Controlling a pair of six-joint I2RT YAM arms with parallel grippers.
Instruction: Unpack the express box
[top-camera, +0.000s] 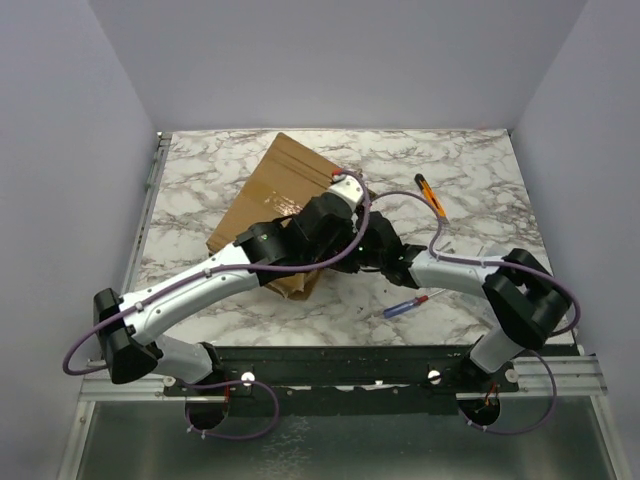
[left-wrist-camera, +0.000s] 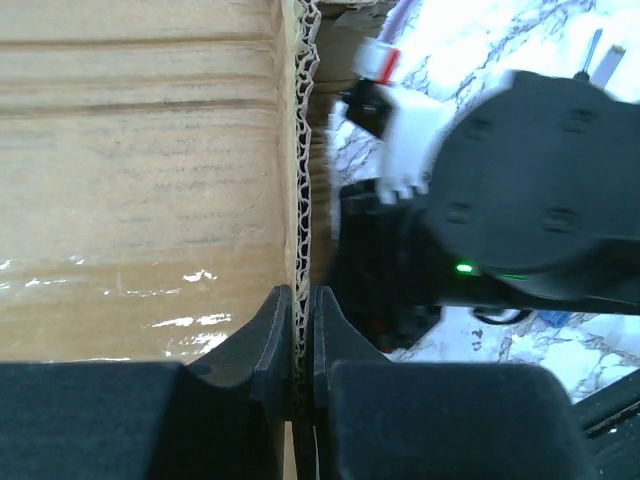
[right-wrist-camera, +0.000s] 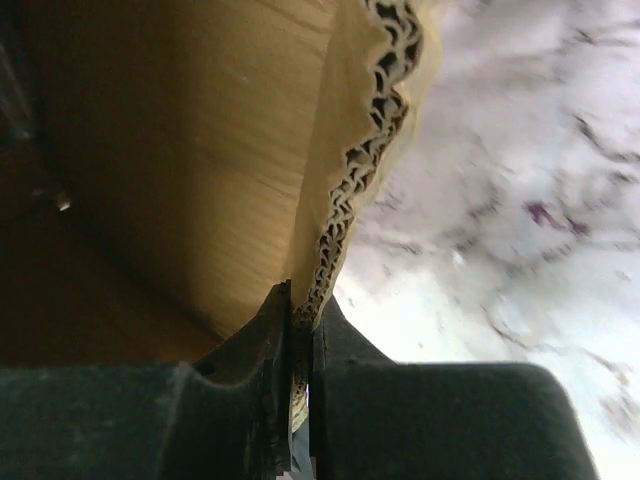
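Note:
The express box (top-camera: 280, 190) is a brown cardboard carton lying slanted on the marble table, partly hidden by both arms. My left gripper (left-wrist-camera: 302, 335) is shut on the corrugated edge of a box flap (left-wrist-camera: 150, 180), with glossy tape on that flap's face. My right gripper (right-wrist-camera: 298, 330) is shut on the corrugated edge of another box flap (right-wrist-camera: 200, 150), with the dark inside of the box to its left. In the top view both grippers meet over the box's near right part, left gripper (top-camera: 330, 215) and right gripper (top-camera: 372, 250) close together.
An orange-handled tool (top-camera: 430, 194) lies on the table at the right rear. A blue and red pen-like tool (top-camera: 406, 306) lies near the front right. The right arm's wrist (left-wrist-camera: 520, 190) fills the right side of the left wrist view.

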